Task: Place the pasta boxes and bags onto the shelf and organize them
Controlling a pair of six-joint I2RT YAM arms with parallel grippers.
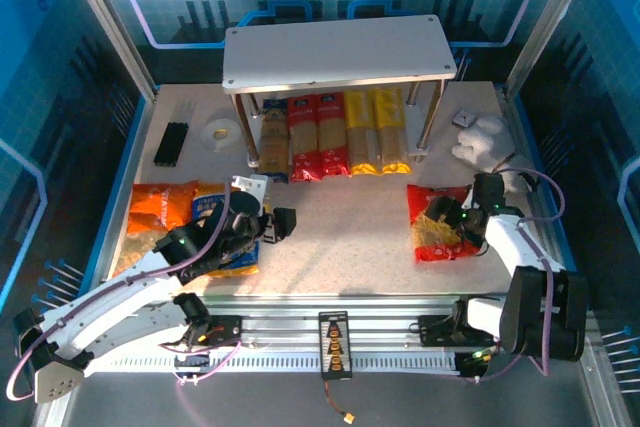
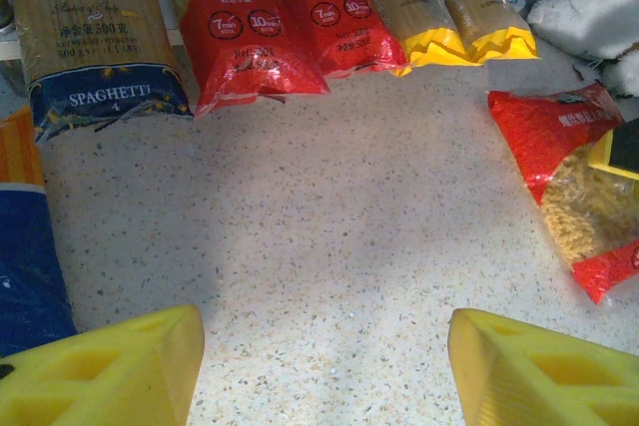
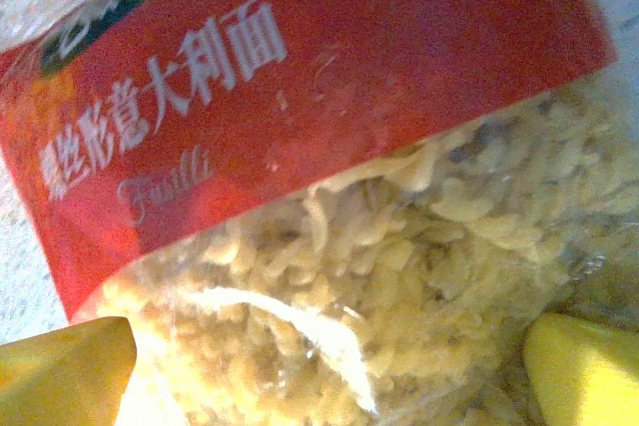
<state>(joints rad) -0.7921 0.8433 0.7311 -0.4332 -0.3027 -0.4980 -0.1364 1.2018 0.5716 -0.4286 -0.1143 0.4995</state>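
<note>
The shelf [image 1: 335,52] stands at the back centre. Under its top board lie five spaghetti packs side by side: blue-and-tan [image 2: 95,37], two red [image 2: 250,42] [image 2: 339,22], two yellow [image 2: 424,7] [image 2: 484,7]. An orange bag [image 1: 160,209] and a blue bag [image 1: 215,242] lie at the left, partly under my left arm. My left gripper [image 2: 324,356] is open over bare tabletop in front of the packs. The red bag [image 3: 300,77] lies at the right. My right gripper [image 3: 324,376] is open, low over the bag's clear window, one finger on each side.
Thin black sticks [image 1: 172,144] and a tape roll [image 1: 218,133] lie left of the shelf. A white plush toy [image 1: 485,137] and a small grey block [image 1: 462,119] sit to its right. Blue enclosure walls ring the table [image 1: 340,237].
</note>
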